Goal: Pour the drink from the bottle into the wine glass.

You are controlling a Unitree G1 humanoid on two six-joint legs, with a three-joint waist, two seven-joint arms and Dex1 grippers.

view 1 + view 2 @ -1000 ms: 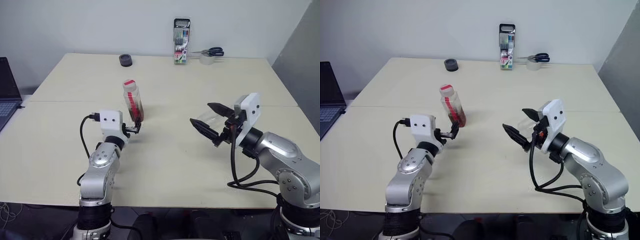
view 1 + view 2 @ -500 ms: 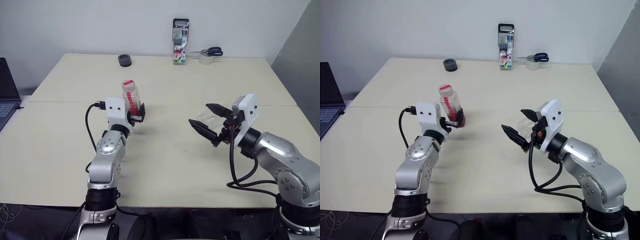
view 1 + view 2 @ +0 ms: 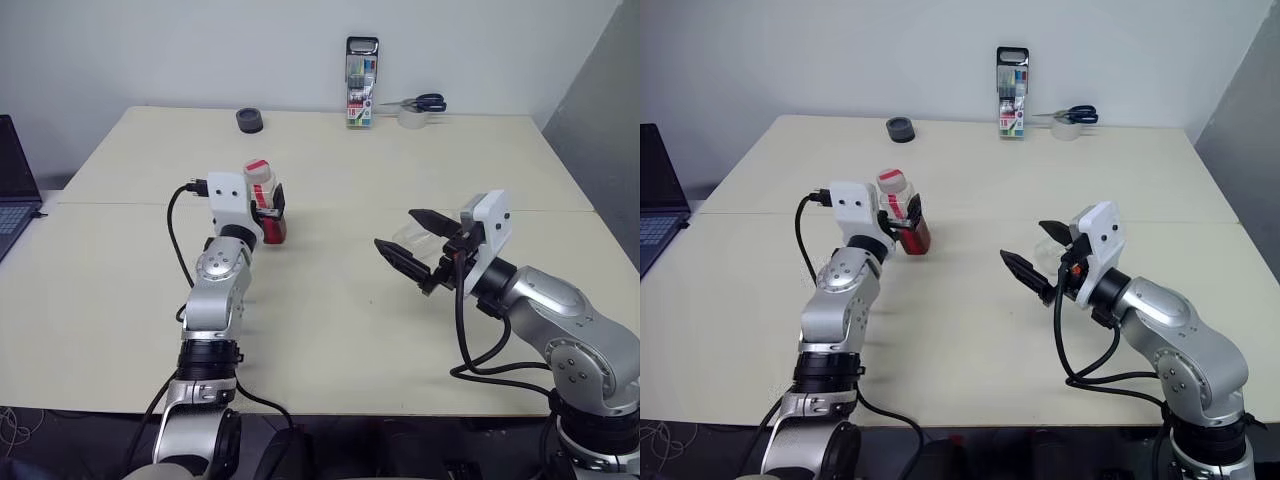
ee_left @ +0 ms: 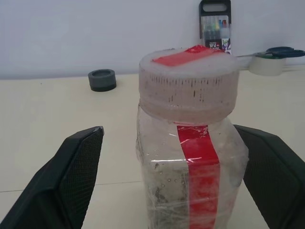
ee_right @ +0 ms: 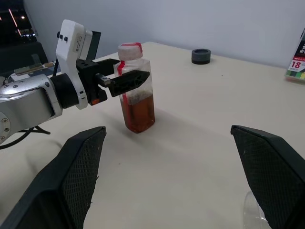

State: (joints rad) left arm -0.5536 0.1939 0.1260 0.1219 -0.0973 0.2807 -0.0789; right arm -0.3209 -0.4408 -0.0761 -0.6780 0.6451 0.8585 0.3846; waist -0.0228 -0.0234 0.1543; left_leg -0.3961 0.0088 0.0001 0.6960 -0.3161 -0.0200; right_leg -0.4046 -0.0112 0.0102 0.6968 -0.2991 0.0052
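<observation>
Table [image 3: 330,330]: bottle [image 3: 264,203] upright left of centre, capped, drink inside, nothing poured. Left gripper [image 3: 272,205] spread wide, straddling the bottle, not clamped. Right gripper [image 3: 412,240] wide around the glass [image 3: 412,240] bowl, grip unclear; grasp, uncapping, pour remain.

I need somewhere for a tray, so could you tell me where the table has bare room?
The near middle of the table, between the two arms, is bare, and so is its left side. The back edge is crowded: a black cap, a marker pack, scissors and tape.
</observation>
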